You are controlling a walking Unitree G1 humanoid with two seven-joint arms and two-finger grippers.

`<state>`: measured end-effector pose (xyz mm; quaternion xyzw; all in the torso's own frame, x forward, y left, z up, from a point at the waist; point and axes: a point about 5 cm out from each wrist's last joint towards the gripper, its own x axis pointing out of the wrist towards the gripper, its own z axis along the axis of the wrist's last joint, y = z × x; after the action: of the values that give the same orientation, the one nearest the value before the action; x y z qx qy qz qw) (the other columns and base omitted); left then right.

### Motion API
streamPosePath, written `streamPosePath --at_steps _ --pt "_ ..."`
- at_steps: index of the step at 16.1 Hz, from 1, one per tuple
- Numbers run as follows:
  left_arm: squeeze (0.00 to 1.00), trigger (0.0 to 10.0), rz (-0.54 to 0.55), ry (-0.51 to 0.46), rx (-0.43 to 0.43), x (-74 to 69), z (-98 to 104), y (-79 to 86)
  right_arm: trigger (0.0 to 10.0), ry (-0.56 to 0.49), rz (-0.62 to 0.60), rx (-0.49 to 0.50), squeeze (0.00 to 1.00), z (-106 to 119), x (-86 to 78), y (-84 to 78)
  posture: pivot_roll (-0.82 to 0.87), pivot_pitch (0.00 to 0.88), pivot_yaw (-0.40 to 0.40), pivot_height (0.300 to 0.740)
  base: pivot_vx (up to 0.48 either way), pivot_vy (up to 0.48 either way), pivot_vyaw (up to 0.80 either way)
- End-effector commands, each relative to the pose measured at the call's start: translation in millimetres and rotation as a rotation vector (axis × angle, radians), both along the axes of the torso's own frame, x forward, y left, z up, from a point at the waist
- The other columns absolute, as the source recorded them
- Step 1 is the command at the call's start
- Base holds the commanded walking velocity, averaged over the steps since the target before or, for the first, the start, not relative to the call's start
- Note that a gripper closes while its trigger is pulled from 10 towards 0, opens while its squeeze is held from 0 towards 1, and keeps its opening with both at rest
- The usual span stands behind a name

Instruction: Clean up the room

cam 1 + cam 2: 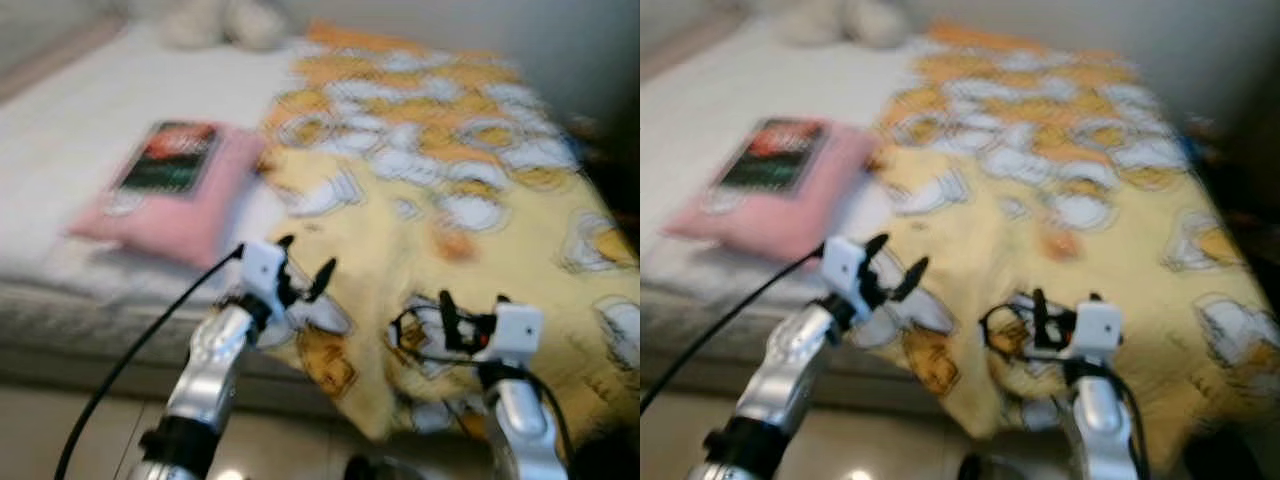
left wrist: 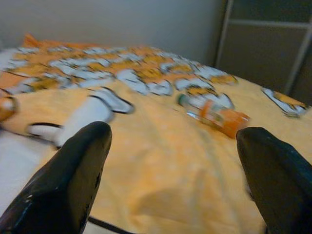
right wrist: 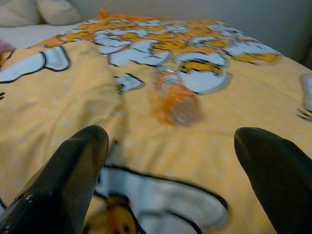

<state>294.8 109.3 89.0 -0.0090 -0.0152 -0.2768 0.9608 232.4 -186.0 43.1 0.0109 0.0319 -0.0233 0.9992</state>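
A: Bed point(image 1: 60, 180) fills the frame in the head views, blurred. Yellow blanket point(image 1: 470, 230) with white and orange cartoon print covers the centre and right.

B: Task thing?

A: Orange bottle point(image 3: 178, 100), lying on its side on the blanket. Centre of the right wrist view, right of centre in the left wrist view. In the left eye view it is a faint orange blob at mid-frame, just right of centre.

B: Grippers?

A: Left gripper point(image 1: 305, 265) at lower centre-left, over the blanket's near edge, fingers spread apart, holding nothing. Right gripper point(image 1: 470, 315) at lower right, over the blanket, fingers likewise parted and empty. Bottle lies well beyond both.

B: Anything else?

A: Pink pillow point(image 1: 185, 215) at centre-left on the white sheet, a dark book point(image 1: 170, 158) lying on top of it. Pale cushions point(image 1: 225, 20) at upper left. Light tiled floor point(image 1: 60, 430) along the bottom edge.
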Motion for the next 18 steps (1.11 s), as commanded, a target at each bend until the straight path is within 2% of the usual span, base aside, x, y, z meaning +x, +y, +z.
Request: streamPosePath --at_steps 1,6,7,9,11,15,18 --pt "0.00 10.0 0.025 0.003 -0.022 0.9 1.1 4.3 10.0 -0.017 0.018 -0.006 0.00 6.0 2.6 4.9 0.02 0.000 0.027 0.740 0.000 -0.442 0.00" --pt "0.00 10.0 0.083 0.010 -0.013 7.2 1.9 3.6 10.0 -0.010 0.027 -0.024 0.00 5.8 2.7 3.2 0.02 0.000 0.024 0.740 0.295 -0.374 0.00" --pt "0.00 10.0 0.153 0.038 -0.026 13.9 1.0 6.1 10.0 -0.003 0.034 -0.028 0.00 3.8 3.0 3.5 0.01 0.000 0.028 0.740 0.345 -0.330 0.00" --pt "0.00 10.0 0.219 0.081 -0.050 20.7 -1.1 9.0 10.0 0.001 0.039 -0.031 0.00 2.4 2.6 5.0 0.01 0.000 0.033 0.740 0.362 -0.311 0.00" --pt "0.00 10.0 0.217 0.084 -0.038 23.3 -1.3 5.2 10.0 0.005 0.040 -0.029 0.00 0.8 0.4 6.6 0.00 0.000 0.039 0.740 0.375 -0.296 0.00" --pt "0.00 10.0 0.242 0.103 0.007 36.9 -0.7 -1.7 10.0 0.013 0.034 -0.031 0.00 -1.7 -10.6 8.6 -0.04 0.000 0.053 0.740 0.382 -0.288 0.00" --pt "0.00 10.0 0.341 0.173 0.056 52.4 -3.4 8.2 10.0 0.024 0.031 -0.044 0.00 -1.7 -22.6 8.3 -0.07 0.000 0.064 0.740 0.281 -0.087 0.00"
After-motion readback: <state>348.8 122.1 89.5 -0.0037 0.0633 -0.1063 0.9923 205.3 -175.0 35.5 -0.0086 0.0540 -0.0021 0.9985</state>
